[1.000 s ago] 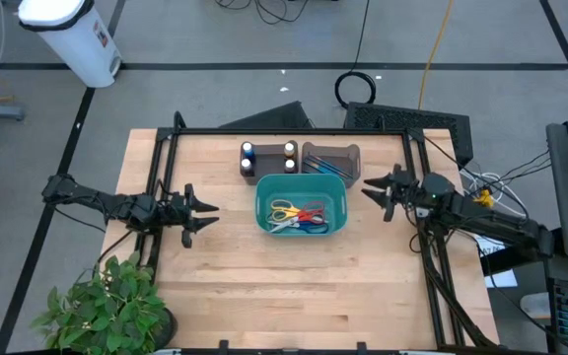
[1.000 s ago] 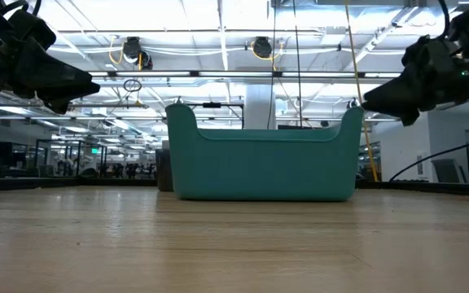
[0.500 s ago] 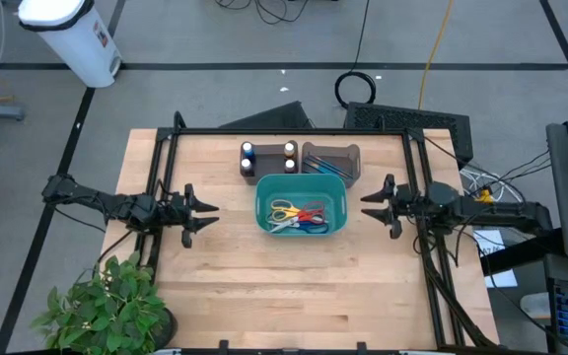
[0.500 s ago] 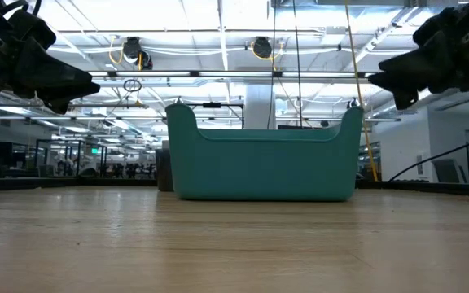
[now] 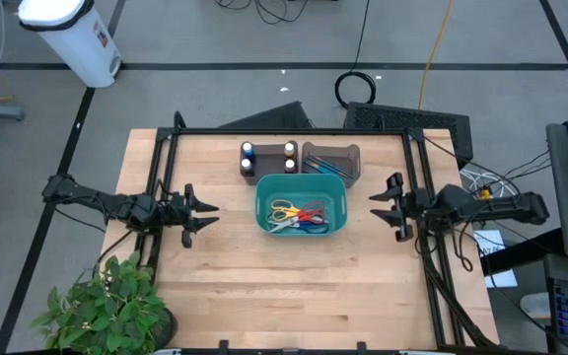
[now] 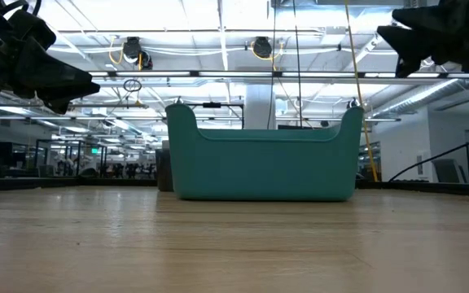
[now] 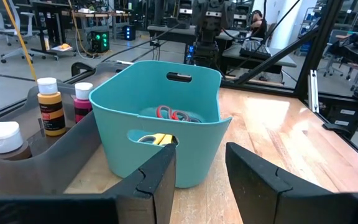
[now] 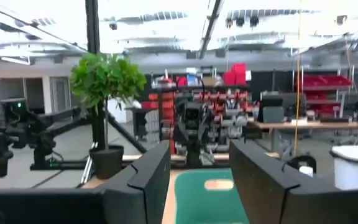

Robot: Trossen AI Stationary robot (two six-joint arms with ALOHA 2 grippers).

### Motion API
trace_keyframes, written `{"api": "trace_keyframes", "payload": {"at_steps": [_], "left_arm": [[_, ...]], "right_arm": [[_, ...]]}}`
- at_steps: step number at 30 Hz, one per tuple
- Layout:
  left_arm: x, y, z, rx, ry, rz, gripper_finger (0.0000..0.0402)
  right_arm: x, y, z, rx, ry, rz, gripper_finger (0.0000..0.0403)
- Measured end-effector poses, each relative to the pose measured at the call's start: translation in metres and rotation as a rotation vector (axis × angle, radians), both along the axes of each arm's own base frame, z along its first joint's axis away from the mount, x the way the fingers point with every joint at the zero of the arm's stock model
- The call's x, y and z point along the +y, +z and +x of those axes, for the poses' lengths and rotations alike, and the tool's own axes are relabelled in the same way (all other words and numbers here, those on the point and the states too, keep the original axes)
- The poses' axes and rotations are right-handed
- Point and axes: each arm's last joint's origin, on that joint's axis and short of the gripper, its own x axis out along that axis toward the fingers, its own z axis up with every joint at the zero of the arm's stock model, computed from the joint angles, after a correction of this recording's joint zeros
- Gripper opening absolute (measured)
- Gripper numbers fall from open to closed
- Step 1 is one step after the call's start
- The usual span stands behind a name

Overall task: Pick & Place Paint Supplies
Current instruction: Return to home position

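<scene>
Paintbrushes [image 5: 323, 166]: lying in black bin [image 5: 351, 153], table's 12 o'clock, long axis roughly 10-to-4, at 10 o'clock from right gripper [image 5: 388, 207], the nearer one. Paint bottles [image 5: 290, 150] just beside. Both grippers partly open, empty; left gripper [image 5: 201, 212] at table's 9.

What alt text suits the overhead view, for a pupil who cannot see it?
A teal tub of scissors sits mid-table between the open, empty left hand and right hand. Behind it, one dark bin holds paint bottles, a second bin blue brushes.
</scene>
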Motion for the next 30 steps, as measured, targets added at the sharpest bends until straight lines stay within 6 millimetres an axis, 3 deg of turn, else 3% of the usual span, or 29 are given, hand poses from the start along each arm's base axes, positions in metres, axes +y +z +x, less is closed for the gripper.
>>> {"api": "trace_keyframes", "payload": {"at_steps": [6,14,30], "left_arm": [[0.0,0.0,0.0,0.0,0.0,0.0,0.0147],[0.0,0.0,0.0,0.0,0.0,0.0,0.0147],[0.0,0.0,0.0,0.0,0.0,0.0,0.0147]], "right_arm": [[0.0,-0.003,-0.002,0.026,-0.03,-0.073,0.0155],[-0.005,-0.02,-0.002,0.202,-0.159,-0.021,0.0155],[-0.003,-0.03,-0.005,0.291,-0.108,-0.118,0.0155]]}}
